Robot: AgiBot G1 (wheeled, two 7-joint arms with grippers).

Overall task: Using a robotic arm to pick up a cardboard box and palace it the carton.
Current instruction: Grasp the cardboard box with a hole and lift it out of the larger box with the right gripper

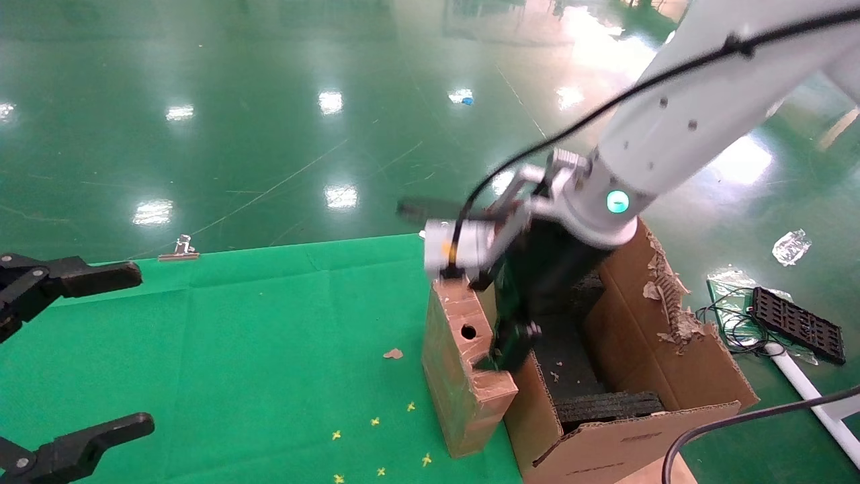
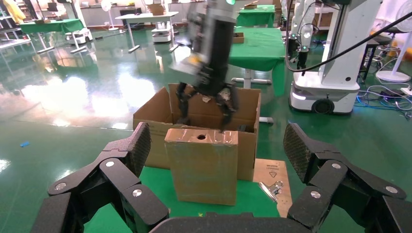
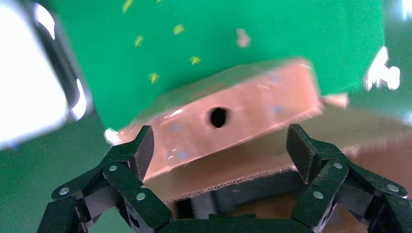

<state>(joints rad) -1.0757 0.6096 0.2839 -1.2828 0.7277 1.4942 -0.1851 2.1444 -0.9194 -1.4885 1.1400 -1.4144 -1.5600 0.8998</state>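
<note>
Approaching for pick: right gripper [image 2: 204, 104] of robotic arm [image 1: 672, 128] hovering spread wide, empty, above cardboard box [image 2: 201, 165]. Box standing on end on green table [image 1: 235, 336], touching carton [image 1: 645, 376] wall. Needing descent astride box top, closing. Left gripper [image 1: 67, 356] idling, gaping.

Head view high, downward; left wrist level, farther; right wrist close above; all sharing cardboard box [image 1: 463, 363].

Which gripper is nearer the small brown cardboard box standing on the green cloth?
Right. The right gripper hangs open just above the small brown cardboard box, over the large corrugated carton beside it. The left gripper sits open far across the cloth.
</note>
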